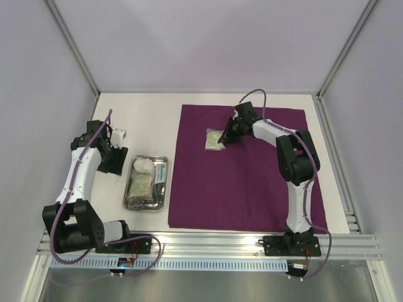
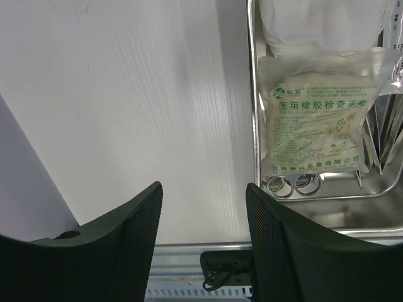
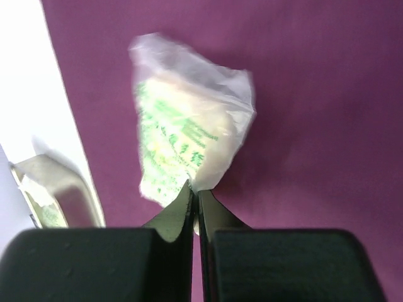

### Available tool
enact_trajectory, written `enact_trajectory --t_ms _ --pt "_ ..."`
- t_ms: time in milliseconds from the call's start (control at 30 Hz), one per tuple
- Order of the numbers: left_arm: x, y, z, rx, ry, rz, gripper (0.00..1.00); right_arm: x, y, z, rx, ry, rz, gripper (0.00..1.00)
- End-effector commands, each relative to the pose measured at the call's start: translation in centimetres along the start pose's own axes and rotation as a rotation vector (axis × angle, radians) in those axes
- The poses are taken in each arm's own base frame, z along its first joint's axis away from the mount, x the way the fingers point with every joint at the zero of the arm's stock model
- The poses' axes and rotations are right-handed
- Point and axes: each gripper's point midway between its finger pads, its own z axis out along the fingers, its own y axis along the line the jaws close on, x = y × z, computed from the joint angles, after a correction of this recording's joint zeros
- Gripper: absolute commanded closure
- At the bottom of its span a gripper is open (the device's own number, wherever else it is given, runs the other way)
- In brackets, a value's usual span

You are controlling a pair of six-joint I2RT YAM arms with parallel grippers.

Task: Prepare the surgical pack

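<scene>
The right claw (image 3: pixel 194 189) is closed almost completely, its two black fingertips pinching only the thin lower edge of a green-printed clear packet (image 3: pixel 189 132). The packet hangs over the far-left part of the deep-purple sheet (image 1: pixel 239 182), which lies flat across the right half of the bench; whether the packet touches the cloth cannot be told. That narrow bite on slippery film is probably the main risk, since a quick swing or turn could let the packet slide out and drop crooked, or off the sheet toward the steel tray (image 2: pixel 255 94). Lowering too far could also catch the fabric and pull a wrinkle into it. By the left edge, the left claw (image 2: pixel 203 185) is partly open and empty just beside the tray, which holds a packet of rubber examination gloves (image 2: pixel 315 119), scissors (image 2: pixel 293 184) and white gauze (image 2: pixel 315 25). A careless reach could nudge the tray.
</scene>
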Motion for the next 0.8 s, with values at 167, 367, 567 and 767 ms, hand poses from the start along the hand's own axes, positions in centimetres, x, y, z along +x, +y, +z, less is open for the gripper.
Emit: enact_trajectory --t_ms 167,367,567,767 --pt "0.3 0.8 0.9 -0.043 0.008 -0.007 0.36 5.9 11.3 -6.8 -0.156 -0.138 0.014 0.99" --pt "0.1 0.8 0.3 -0.048 -0.023 -0.003 0.36 16.7 18.9 -4.3 -0.260 -0.031 -0.055 1.00" --pt "-0.1 0.6 -0.4 -0.042 -0.051 0.006 0.36 22.1 24.3 -0.7 -0.381 0.107 -0.035 1.00" --pt "-0.1 0.6 -0.5 -0.043 -0.054 0.007 0.36 25.4 26.7 1.6 -0.403 0.164 -0.015 1.00"
